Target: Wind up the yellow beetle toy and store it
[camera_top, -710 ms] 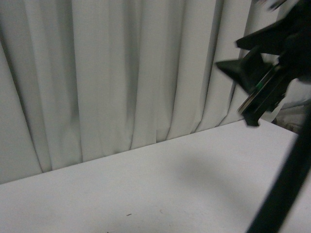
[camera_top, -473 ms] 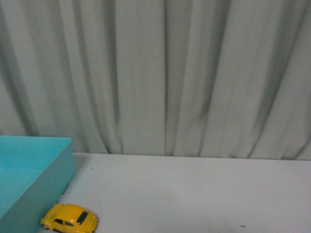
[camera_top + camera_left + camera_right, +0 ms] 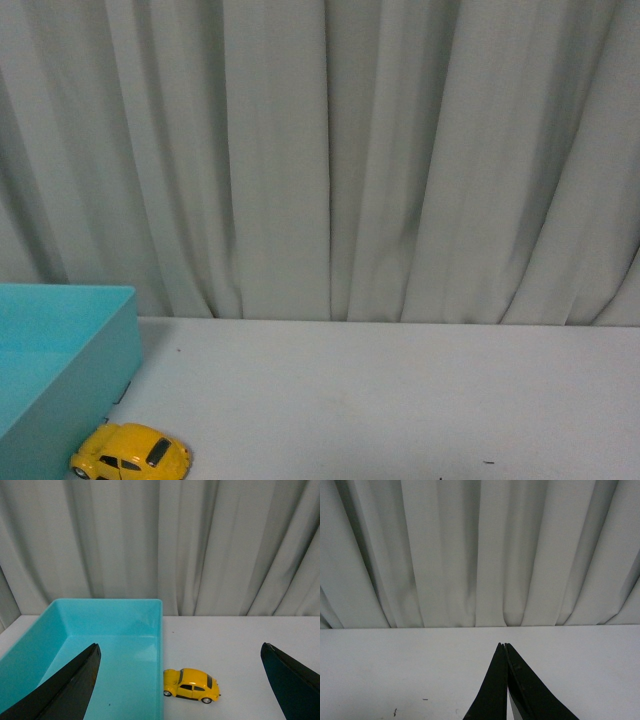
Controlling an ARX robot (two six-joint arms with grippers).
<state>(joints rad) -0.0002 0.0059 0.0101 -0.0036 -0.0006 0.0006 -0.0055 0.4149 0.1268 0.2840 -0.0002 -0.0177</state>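
A big pale curtain (image 3: pixel 320 150) hangs in long folds all along the back. It fills most of every view.

In front of it lies a wide white tabletop (image 3: pixel 400 400). It goes right up to the bottom of the curtain.

A blue box (image 3: pixel 70 390) sits on the tabletop, at the left side of the front view. It is open on top. In the left wrist view the blue box (image 3: pixel 115 625) shows its smooth inside and its tall straight walls.

The left fingers (image 3: pixel 70 685) are black and pointed. They are spread very wide apart, one over the box and one far off over the white tabletop. They hold nothing.

The right fingers (image 3: pixel 500 680) are black too. They are pressed tight together, tip to tip, with nothing between them. They point over a bare part of the tabletop toward the curtain.

The yellow beetle toy (image 3: pixel 131 452) is a little shiny car with dark windows. It stands on its wheels on the tabletop, outside the box and just beside the box's long wall. I cannot tell if it touches the wall. In the left wrist view the yellow beetle toy (image 3: pixel 191 685) sits between the two spread fingers, out in front of them, and neither one touches it.

A few tiny dark marks (image 3: pixel 425 699) dot the tabletop.
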